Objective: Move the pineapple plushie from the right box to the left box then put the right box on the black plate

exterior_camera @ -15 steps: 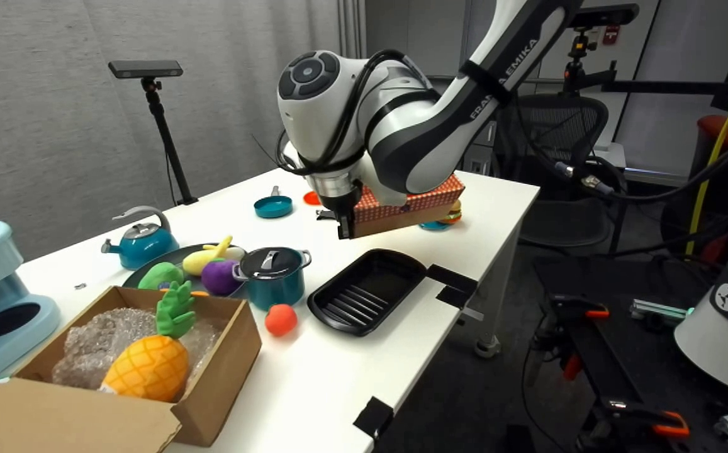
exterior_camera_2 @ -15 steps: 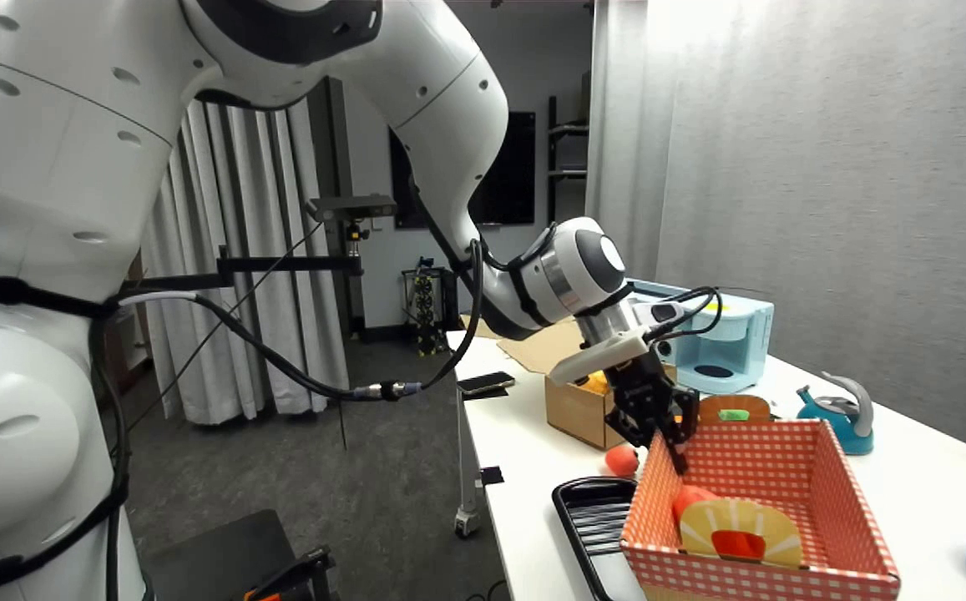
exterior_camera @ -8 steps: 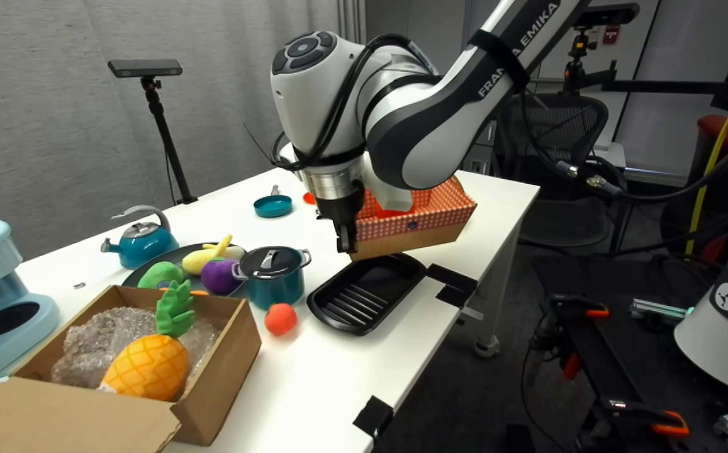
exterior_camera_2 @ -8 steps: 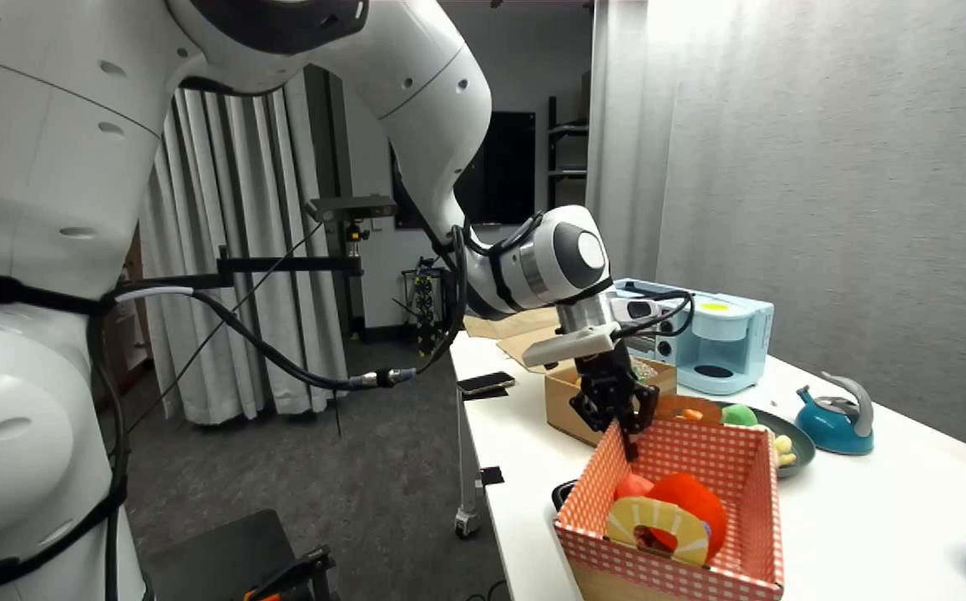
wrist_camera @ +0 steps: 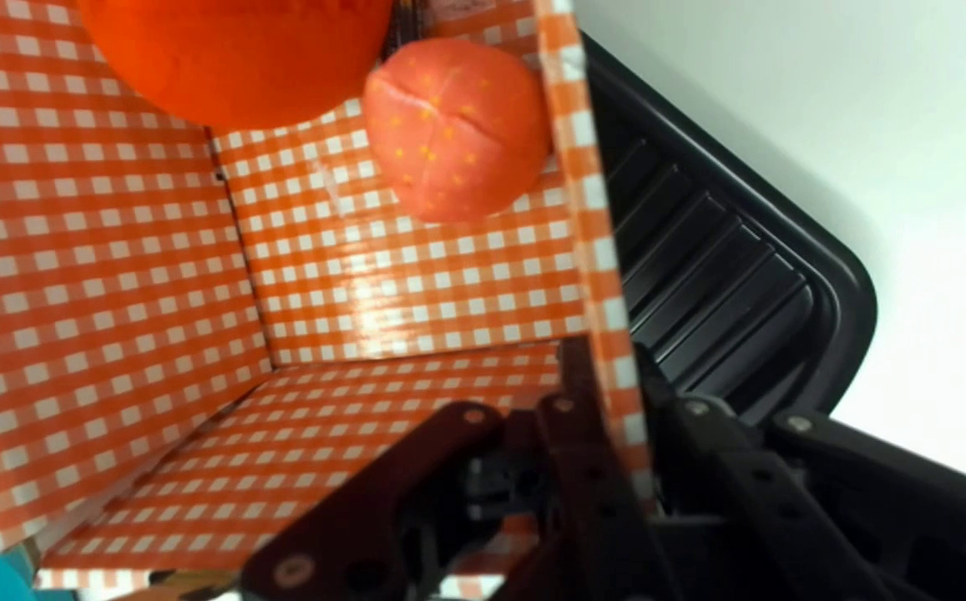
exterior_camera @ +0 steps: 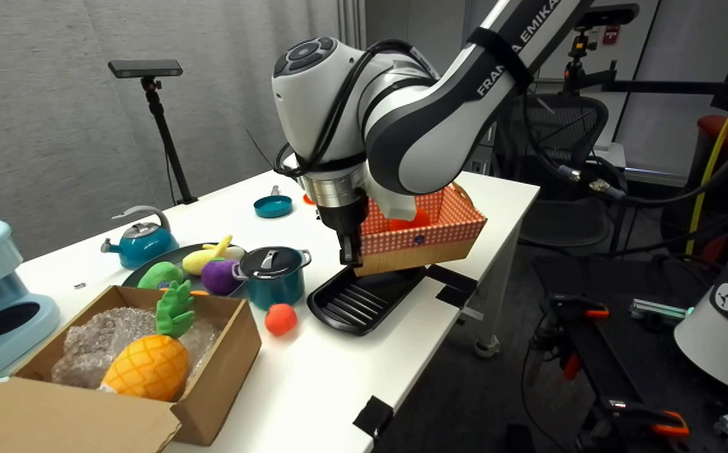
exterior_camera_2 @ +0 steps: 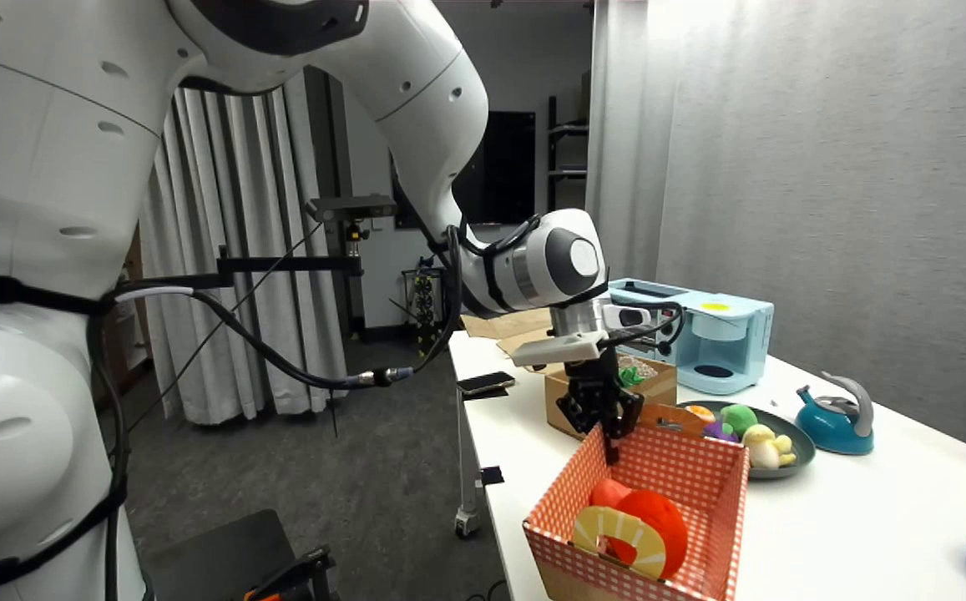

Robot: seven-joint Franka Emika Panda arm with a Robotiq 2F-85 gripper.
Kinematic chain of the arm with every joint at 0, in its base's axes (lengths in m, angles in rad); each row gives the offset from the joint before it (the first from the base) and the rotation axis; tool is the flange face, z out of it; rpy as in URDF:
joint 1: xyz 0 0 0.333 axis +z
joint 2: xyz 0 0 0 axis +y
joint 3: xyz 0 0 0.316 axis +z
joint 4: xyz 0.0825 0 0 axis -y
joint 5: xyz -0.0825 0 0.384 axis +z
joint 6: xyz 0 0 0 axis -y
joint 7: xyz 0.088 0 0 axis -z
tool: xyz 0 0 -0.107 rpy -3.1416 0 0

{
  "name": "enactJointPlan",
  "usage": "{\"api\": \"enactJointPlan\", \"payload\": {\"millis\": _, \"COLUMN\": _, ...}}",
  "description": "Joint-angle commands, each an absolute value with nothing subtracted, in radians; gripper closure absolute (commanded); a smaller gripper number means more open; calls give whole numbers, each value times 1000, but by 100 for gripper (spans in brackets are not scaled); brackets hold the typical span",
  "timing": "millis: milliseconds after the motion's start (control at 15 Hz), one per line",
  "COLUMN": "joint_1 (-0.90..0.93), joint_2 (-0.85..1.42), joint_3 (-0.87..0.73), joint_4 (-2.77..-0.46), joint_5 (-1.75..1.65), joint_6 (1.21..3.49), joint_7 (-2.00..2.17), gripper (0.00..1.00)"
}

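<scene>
My gripper point(exterior_camera: 350, 257) is shut on one side wall of the right box point(exterior_camera: 423, 251), a red-and-white checked box, also in the wrist view point(wrist_camera: 349, 426). One finger is inside the wall, one outside. The box hangs over the rear part of the black plate point(exterior_camera: 357, 305); I cannot tell whether they touch. The plate's ridged end shows beyond the wall in the wrist view point(wrist_camera: 716, 267); in an exterior view the box point(exterior_camera_2: 700, 467) hides it. The pineapple plushie point(exterior_camera: 150, 368) lies in the left box point(exterior_camera: 231, 358), on crinkly plastic.
Inside the right box lie a round orange-red thing point(wrist_camera: 240, 58), a pink-red ball point(wrist_camera: 457, 129) and a yellow ring-shaped piece point(exterior_camera_2: 654, 551). A teal pot point(exterior_camera: 275, 280) and a red ball point(exterior_camera: 280, 319) stand beside the plate. A dark dish point(exterior_camera_2: 796, 446) holds toy vegetables.
The gripper and right box have moved toward the black plate and lower, and the box has turned somewhat. It now covers more of the plate. The pineapple plushie and left box have not moved.
</scene>
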State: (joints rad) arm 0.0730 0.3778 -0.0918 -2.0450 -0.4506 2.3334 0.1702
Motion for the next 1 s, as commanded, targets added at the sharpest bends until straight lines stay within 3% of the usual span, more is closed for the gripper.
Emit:
{"api": "enactJointPlan", "payload": {"millis": 0, "joint_1": 60, "joint_2": 337, "joint_3": -82, "joint_4": -2070, "joint_5": -423, "joint_6": 2319, "joint_7": 131, "gripper": 96}}
{"api": "enactJointPlan", "payload": {"millis": 133, "joint_1": 63, "joint_2": 340, "joint_3": -79, "joint_4": -2064, "joint_5": -421, "joint_6": 2306, "joint_7": 128, "gripper": 96}}
{"api": "enactJointPlan", "payload": {"millis": 200, "joint_1": 67, "joint_2": 341, "joint_3": -82, "joint_4": -2063, "joint_5": -432, "joint_6": 2301, "joint_7": 130, "gripper": 61}}
{"api": "enactJointPlan", "payload": {"millis": 267, "joint_1": 66, "joint_2": 340, "joint_3": -78, "joint_4": -2064, "joint_5": -428, "joint_6": 2299, "joint_7": 118, "gripper": 60}}
{"api": "enactJointPlan", "payload": {"millis": 800, "joint_1": 69, "joint_2": 324, "joint_3": -79, "joint_4": -2070, "joint_5": -441, "joint_6": 2295, "joint_7": 89, "gripper": 1}}
{"api": "enactJointPlan", "payload": {"millis": 933, "joint_1": 73, "joint_2": 315, "joint_3": -82, "joint_4": -2071, "joint_5": -452, "joint_6": 2290, "joint_7": 97, "gripper": 0}}
